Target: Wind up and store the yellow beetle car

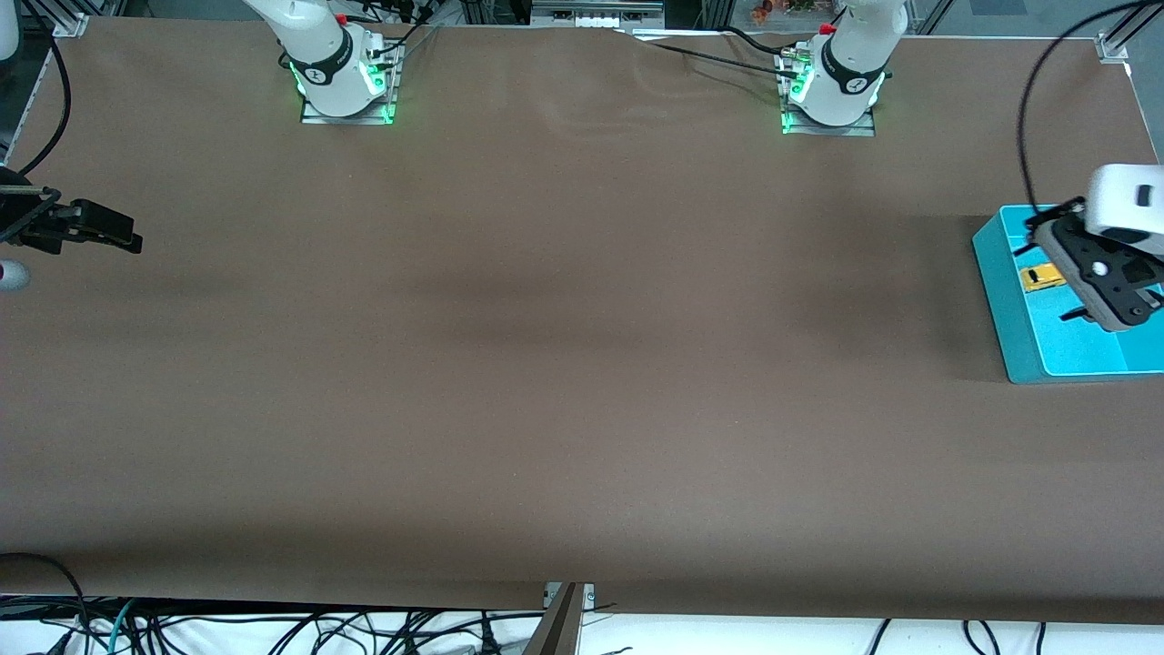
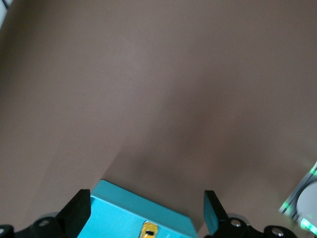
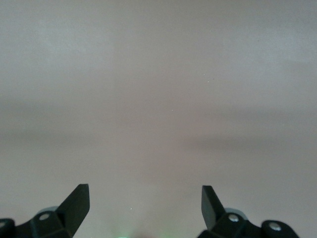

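Tiny yellow beetle car (image 1: 1041,277) lies inside the teal plastic bin (image 1: 1018,327). Left gripper (image 2: 147,214) hovers over that bin — jaws apart, empty. Right gripper (image 3: 145,204) waits well apart from the bin over the brown tabletop (image 1: 546,364) — jaws apart.

- The table cover (image 1: 546,364) is a matt brown sheet, cloth-like, smooth with a few soft ripples near the edge where the arm bases stand.
- The box (image 1: 1009,300) at the left arm's end of the table looks like smooth turquoise plastic with a slight sheen.
- The toy car (image 1: 1041,277) inside it is glossy yellow, plastic by the look.
- The left gripper (image 1: 1105,291) has a matt grey and black body; its fingers (image 2: 79,210) are dull black.
- The right gripper (image 1: 100,227), at the right arm's end, is matt black too.
- The arm shells (image 1: 318,55) are glossy white plastic on bare metal base plates (image 1: 346,116).
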Tool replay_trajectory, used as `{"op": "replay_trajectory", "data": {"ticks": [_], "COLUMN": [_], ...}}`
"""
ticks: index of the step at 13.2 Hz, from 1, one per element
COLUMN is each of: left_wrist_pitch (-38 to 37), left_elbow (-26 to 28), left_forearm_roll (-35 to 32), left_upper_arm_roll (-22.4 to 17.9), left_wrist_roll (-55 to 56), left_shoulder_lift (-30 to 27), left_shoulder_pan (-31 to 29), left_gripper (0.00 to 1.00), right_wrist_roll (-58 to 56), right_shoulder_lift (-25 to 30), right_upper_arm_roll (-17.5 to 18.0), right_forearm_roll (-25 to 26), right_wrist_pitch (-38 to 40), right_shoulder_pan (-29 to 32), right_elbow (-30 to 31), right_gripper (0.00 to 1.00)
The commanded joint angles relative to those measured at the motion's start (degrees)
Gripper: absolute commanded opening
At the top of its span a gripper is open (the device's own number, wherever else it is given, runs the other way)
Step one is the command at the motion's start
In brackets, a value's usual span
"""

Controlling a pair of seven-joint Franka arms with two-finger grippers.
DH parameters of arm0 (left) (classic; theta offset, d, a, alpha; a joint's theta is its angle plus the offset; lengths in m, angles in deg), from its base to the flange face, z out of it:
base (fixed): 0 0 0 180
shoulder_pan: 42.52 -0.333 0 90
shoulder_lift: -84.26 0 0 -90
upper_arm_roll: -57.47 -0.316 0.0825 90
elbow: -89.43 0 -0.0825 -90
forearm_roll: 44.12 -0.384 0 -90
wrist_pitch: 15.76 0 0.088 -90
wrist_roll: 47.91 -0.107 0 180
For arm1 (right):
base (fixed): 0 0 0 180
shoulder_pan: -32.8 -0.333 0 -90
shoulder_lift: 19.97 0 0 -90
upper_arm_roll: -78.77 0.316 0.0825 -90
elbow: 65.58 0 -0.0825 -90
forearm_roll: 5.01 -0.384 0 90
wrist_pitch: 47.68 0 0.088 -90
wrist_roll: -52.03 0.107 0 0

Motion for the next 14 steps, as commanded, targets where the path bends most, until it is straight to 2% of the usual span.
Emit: {"op": "replay_trajectory", "data": {"ticks": [1, 3, 4, 6, 7, 10, 14], "left_wrist_pitch": [-0.49, -0.31, 0.04, 2.05, 2.15, 2.24, 2.77], "left_elbow": [2.97, 3.59, 5.16, 8.32, 9.04, 10.62, 10.63], "left_forearm_roll": [1.62, 3.28, 4.77, 7.67, 8.64, 7.51, 5.75], "left_upper_arm_roll": [-5.32, -8.67, -10.51, -17.52, -18.86, -18.96, -18.88], "left_wrist_roll": [20.16, 35.83, 39.82, 43.62, 44.68, 53.8, 53.57], "left_shoulder_lift": [-6.4, -8.34, -9.13, -10.98, -11.25, -11.34, -10.99], "left_shoulder_pan": [8.08, 12.75, 14.51, 19.08, 19.97, 20.94, 20.94], "left_gripper": [1.0, 1.0, 1.0, 1.0, 1.0, 1.0, 1.0], "right_wrist_roll": [0.19, 0.19, 0.19, 0.19, 0.1, 0.19, 0.19], "right_shoulder_lift": [0.01, -0.07, -0.07, 0.01, 0.01, -0.07, -0.07], "right_upper_arm_roll": [0.17, 0.08, 0.08, 0.08, 0.08, 0.08, 0.08], "right_forearm_roll": [-0.8, -0.8, -0.8, -0.8, -0.8, -0.89, -0.89], "right_wrist_pitch": [0.19, 0.1, 0.1, 0.1, 0.1, 0.1, 0.1], "right_shoulder_pan": [0.39, 0.48, 0.48, 0.48, 0.48, 0.57, 0.57], "right_elbow": [-0.43, -0.43, -0.43, -0.43, -0.43, -0.43, -0.43], "right_gripper": [1.0, 1.0, 1.0, 1.0, 1.0, 1.0, 1.0]}}
